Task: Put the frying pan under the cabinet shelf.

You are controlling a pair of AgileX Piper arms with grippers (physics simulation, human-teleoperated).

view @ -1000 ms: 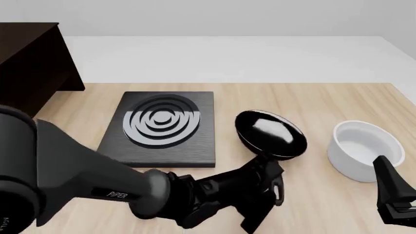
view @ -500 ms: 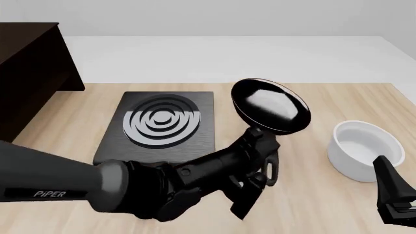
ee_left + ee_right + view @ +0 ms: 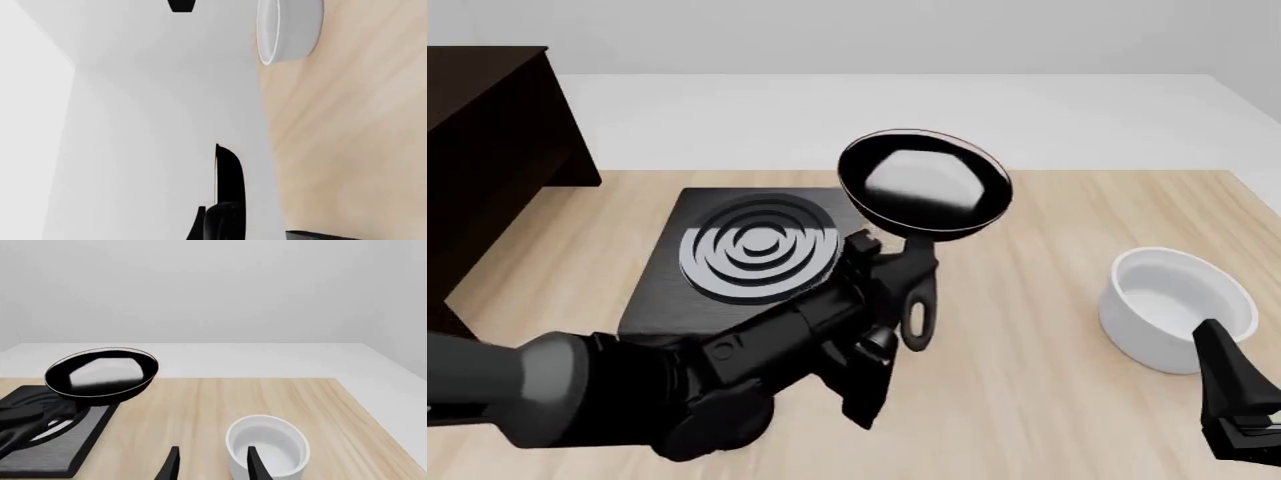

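Note:
The frying pan (image 3: 924, 195) is a glossy black round pan held up in the air, tilted, above the far right corner of the stove plate. My left gripper (image 3: 890, 268) is shut on its thin handle, whose holed end (image 3: 917, 326) hangs below the fingers. The right wrist view shows the frying pan (image 3: 101, 374) raised over the table. The cabinet shelf (image 3: 494, 130) is a dark brown box at the far left, well apart from the pan. My right gripper (image 3: 210, 467) is open and empty at the near right, beside the white bowl.
A flat black stove plate (image 3: 754, 255) with grey rings lies left of centre, under the left arm. A white round bowl (image 3: 1174, 300) stands at the right, just ahead of the right gripper (image 3: 1234, 395). The table's far edge meets a white floor.
My left arm has lifted the frying pan off the table and carried it up, away and to the left, toward the stove plate. The right arm has not moved.

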